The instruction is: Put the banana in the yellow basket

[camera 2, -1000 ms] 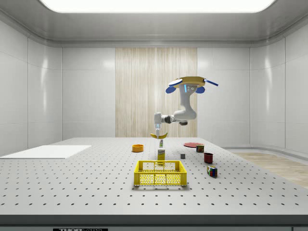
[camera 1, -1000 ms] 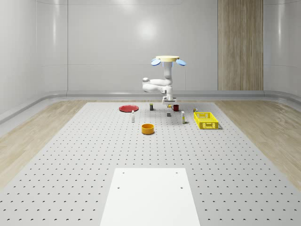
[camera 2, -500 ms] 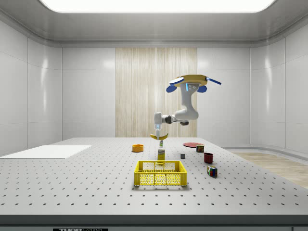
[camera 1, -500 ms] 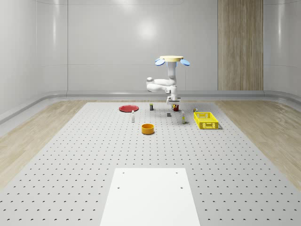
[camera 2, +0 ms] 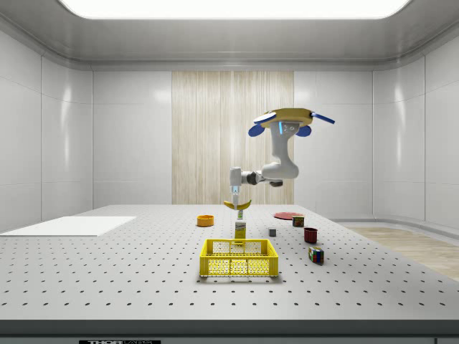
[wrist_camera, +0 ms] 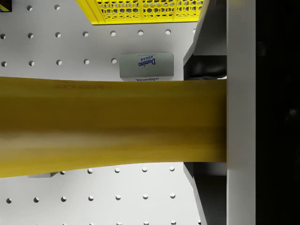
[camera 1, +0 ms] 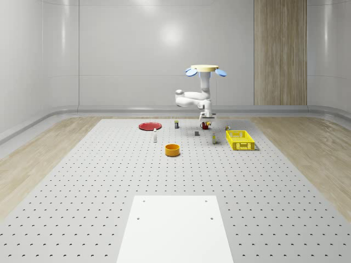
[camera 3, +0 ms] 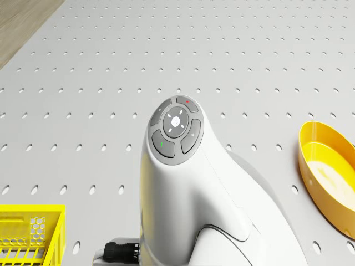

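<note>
Jaws clamped on the banana (wrist_camera: 108, 124), crosswise in my gripper (camera 2: 235, 201), one finger (wrist_camera: 240, 112) pressed flat on its side in the wrist view. Table (camera 1: 98, 175) is the big perforated deck; my drone (camera 2: 290, 117) hovers well above its far part, arm (camera 3: 183, 183) reaching down and forward, nothing resting on anything. Yellow basket (camera 2: 239, 258) sits on the deck, nearer the side camera than my gripper and lower; in the whole-scene view it is off to the right of the gripper (camera 1: 203, 114). So the banana (camera 2: 237, 205) is airborne and not yet over the basket: carry step, roughly midway by my read. Orange bowl (camera 1: 173, 149) and red plate (camera 1: 149, 126) are well apart from the route. Sugar box (wrist_camera: 146, 65) stands below the banana, between it and the basket (wrist_camera: 140, 10) edge. Red mug (camera 2: 310, 234) and the small cube (camera 2: 315, 255) sit off to the side view's right. Risks as I see them: grip is at one spot on a long curved fruit, so it can pivot or slip if the drone sways; releasing early drops it onto the sugar box or the deck short of the basket; descending too low on the way could clip the box; a long banana dropped off-centre may land across the rim and roll out.
</note>
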Controlling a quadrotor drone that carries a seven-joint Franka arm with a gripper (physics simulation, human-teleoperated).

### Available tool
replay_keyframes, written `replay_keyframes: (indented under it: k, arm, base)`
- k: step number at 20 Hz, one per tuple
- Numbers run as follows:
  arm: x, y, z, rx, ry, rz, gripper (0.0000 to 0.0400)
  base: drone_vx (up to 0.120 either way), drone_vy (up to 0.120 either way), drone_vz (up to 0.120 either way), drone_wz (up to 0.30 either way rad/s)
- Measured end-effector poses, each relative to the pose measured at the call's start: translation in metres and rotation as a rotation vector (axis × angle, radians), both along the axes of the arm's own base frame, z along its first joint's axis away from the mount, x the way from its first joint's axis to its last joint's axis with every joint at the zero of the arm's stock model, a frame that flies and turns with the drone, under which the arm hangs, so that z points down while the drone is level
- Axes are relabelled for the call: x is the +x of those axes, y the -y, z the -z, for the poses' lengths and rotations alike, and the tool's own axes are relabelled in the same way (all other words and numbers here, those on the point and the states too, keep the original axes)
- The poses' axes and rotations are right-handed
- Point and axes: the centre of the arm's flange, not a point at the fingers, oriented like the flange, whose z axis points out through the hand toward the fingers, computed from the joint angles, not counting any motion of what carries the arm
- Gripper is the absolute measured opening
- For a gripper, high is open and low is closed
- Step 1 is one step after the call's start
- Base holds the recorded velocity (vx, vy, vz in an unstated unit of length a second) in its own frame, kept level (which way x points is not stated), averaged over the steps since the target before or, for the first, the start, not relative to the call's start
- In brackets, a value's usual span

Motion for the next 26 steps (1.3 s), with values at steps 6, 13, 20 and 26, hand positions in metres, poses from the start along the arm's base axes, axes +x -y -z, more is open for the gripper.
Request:
replay_keyframes:
  k: [6,13,20,26]
  arm:
    - [0.0000,0.0000,0.0000,0.000,0.000,0.000,0.0193]
    - [0.0000,0.0000,0.0000,0.000,0.000,0.000,0.0193]
    - [0.0000,0.0000,0.0000,0.000,0.000,0.000,0.0193]
    - [0.0000,0.0000,0.0000,0.000,0.000,0.000,0.0193]
  base:
    - [0.000,0.120,0.000,0.000]
    - [0.000,0.120,0.000,0.000]
    - [0.000,0.120,-0.034,0.000]
    - [0.000,0.120,-0.107,0.000]
